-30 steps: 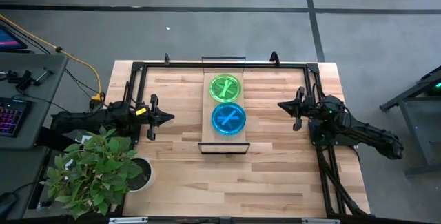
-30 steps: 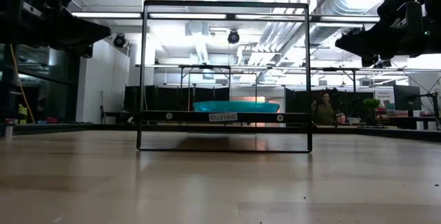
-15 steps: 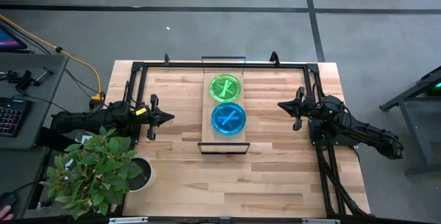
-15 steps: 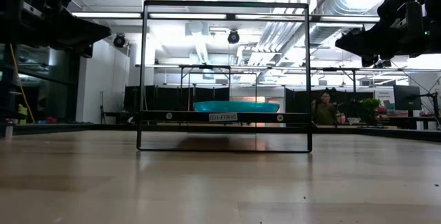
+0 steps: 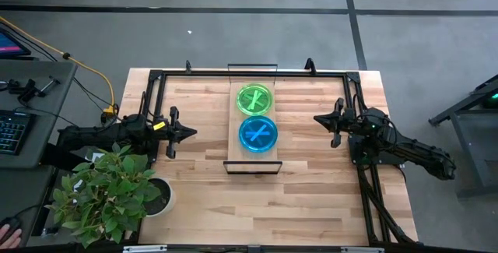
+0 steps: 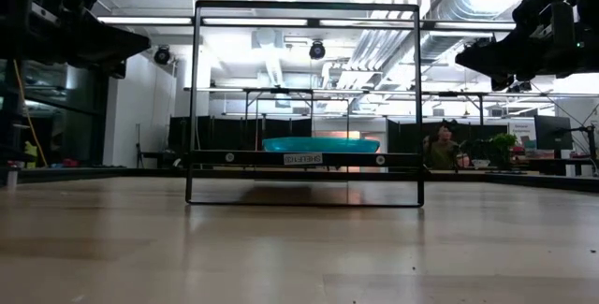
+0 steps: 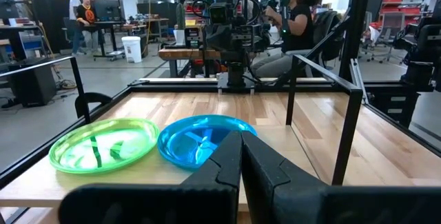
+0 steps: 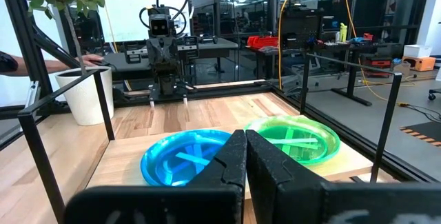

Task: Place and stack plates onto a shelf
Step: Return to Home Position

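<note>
Beyond the potted plant (image 5: 109, 187), left gripper (image 5: 191, 133) and right gripper (image 5: 318, 118) flank the shelf (image 5: 233, 141), fingers closed, empty.

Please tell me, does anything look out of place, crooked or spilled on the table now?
Nothing stands out. The green plates and the blue plates lie flat, side by side on the shelf. The left gripper and the right gripper hang at either side of the table, jaws shut, holding nothing.

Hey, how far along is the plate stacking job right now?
Done: the blue plates and green plates sit side by side on the shelf. In hand: nothing; the left hand and right hand are shut, empty, off to either side of the shelf. Left: no loose plates visible, so likely nothing.
</note>
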